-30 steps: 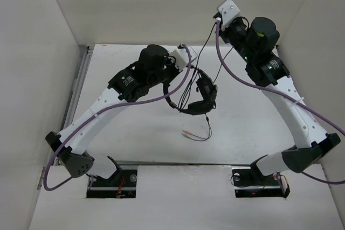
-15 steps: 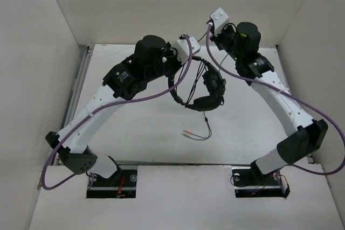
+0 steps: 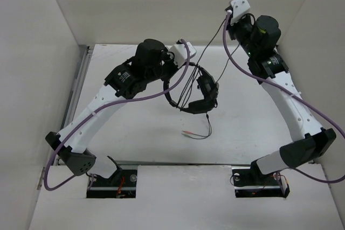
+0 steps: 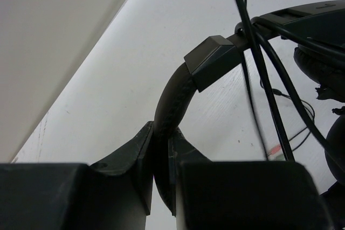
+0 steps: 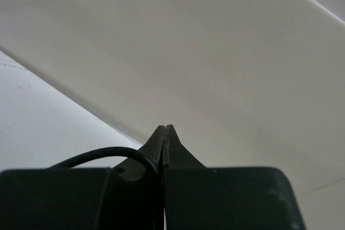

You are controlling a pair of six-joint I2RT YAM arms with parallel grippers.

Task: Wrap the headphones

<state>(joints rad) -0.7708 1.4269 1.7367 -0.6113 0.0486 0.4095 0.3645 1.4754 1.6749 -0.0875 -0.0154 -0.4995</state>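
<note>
1. The headphones are black, with a thin round headband and padded earcups. They hang above the table, near its middle, between the two arms.
2. The left gripper is clamped on the headband, one finger on each side.
3. The right gripper, raised high by the back wall, is closed on the thin black cable, which runs slantwise down to the left to the headset.
4. The cable's plugs, one pink and one green, lie on the table below the earcups.
5. White print on the left arm is too small to read.
6. Only the left wrist view shows cable strands crossing the headband's slider block. Only the right wrist view shows the pinch on the cable.
</note>
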